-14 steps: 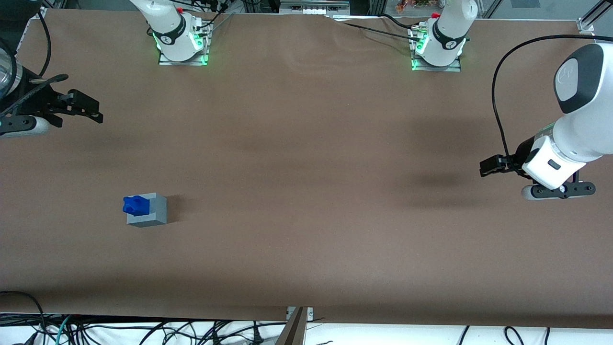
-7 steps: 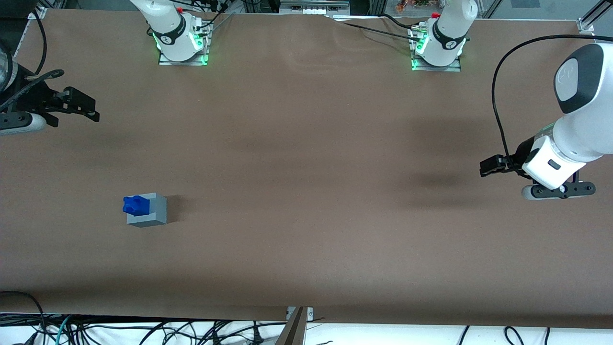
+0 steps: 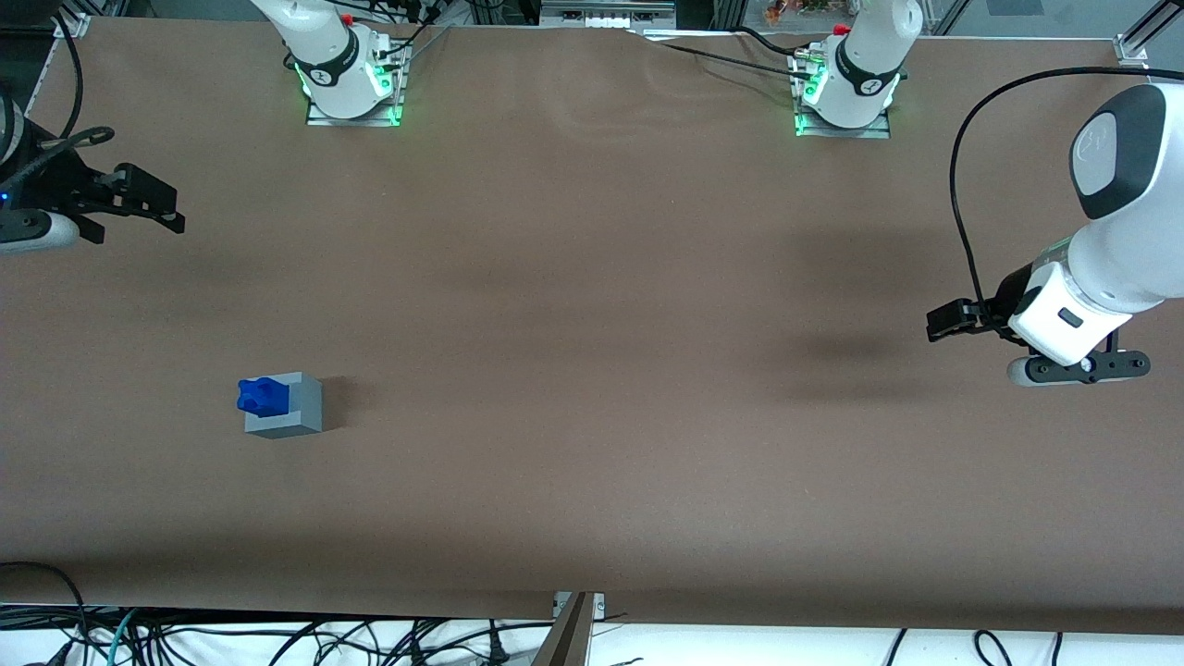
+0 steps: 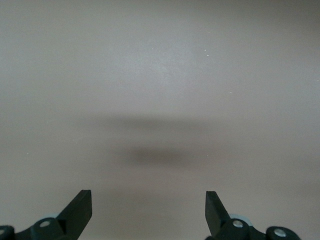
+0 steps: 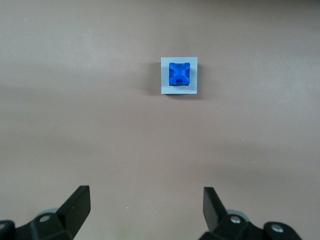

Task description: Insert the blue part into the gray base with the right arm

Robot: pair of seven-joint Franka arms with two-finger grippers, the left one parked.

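Observation:
The blue part (image 3: 263, 396) sits in the top of the gray base (image 3: 294, 412), which stands on the brown table toward the working arm's end. In the right wrist view the blue part (image 5: 179, 73) fills the recess of the gray base (image 5: 165, 86), seen from above. My right gripper (image 3: 168, 208) is open and empty. It hangs above the table, farther from the front camera than the base and well apart from it. Its two black fingertips (image 5: 80, 196) stand wide apart around bare table in the right wrist view.
Two arm bases with green lights (image 3: 350, 88) (image 3: 844, 97) are bolted at the table edge farthest from the front camera. Cables (image 3: 277, 638) hang below the edge nearest it. The brown table (image 3: 592, 370) carries nothing else.
My right gripper has drifted away from the base, toward the working arm's end of the table and slightly farther from the front camera. The blue part and gray base have not moved.

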